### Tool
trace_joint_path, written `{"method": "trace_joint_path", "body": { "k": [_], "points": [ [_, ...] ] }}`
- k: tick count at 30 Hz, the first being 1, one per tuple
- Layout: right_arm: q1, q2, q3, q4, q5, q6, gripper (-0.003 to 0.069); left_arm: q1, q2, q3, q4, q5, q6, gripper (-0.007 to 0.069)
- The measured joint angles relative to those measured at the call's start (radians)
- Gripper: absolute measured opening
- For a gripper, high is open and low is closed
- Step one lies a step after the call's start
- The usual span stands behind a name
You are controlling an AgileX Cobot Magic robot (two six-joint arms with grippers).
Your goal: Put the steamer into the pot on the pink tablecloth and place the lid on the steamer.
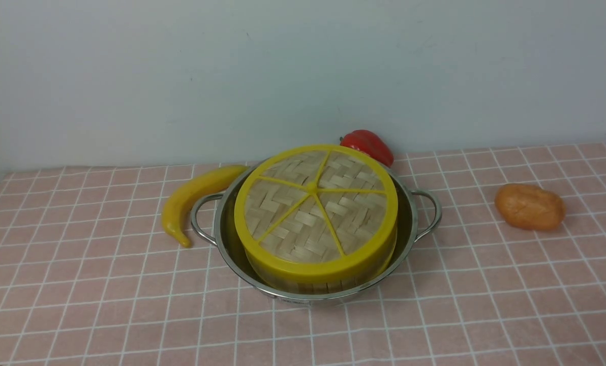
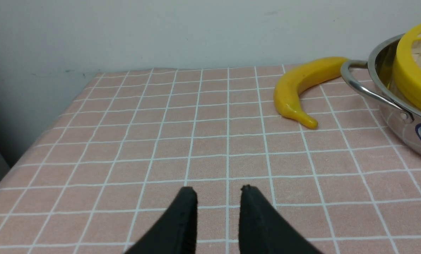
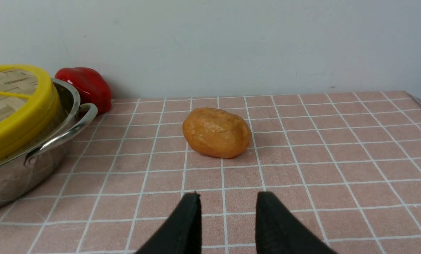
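The steel pot (image 1: 410, 223) stands mid-table on the pink tablecloth (image 1: 79, 284). The steamer (image 1: 303, 282) sits inside it, tilted, only its bamboo wall showing under the lid. The lid (image 1: 315, 208), woven with yellow rim and spokes, lies on top of the steamer, tilted toward me. Neither gripper shows in the front view. My left gripper (image 2: 217, 190) is open and empty above bare cloth, left of the pot (image 2: 390, 106) and lid (image 2: 413, 77). My right gripper (image 3: 228, 195) is open and empty, right of the pot (image 3: 30, 158) and lid (image 3: 16, 106).
A yellow banana (image 1: 191, 201) lies against the pot's left handle, also in the left wrist view (image 2: 298, 88). A red pepper (image 1: 369, 145) sits behind the pot by the wall. An orange potato-like lump (image 1: 529, 206) lies to the right, ahead of my right gripper (image 3: 215, 132).
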State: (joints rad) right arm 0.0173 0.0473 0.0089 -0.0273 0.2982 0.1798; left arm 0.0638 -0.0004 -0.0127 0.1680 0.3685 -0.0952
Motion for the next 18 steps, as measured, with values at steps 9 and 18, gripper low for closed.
{"method": "trace_joint_path", "body": {
  "k": [9,18],
  "points": [
    [0.000,0.000,0.000,0.000,0.000,0.000,0.0240,0.000,0.000,0.000,0.000,0.000,0.000,0.0190],
    [0.000,0.000,0.000,0.000,0.000,0.002,0.0240,0.000,0.000,0.000,0.000,0.000,0.000,0.0202]
  ]
}}
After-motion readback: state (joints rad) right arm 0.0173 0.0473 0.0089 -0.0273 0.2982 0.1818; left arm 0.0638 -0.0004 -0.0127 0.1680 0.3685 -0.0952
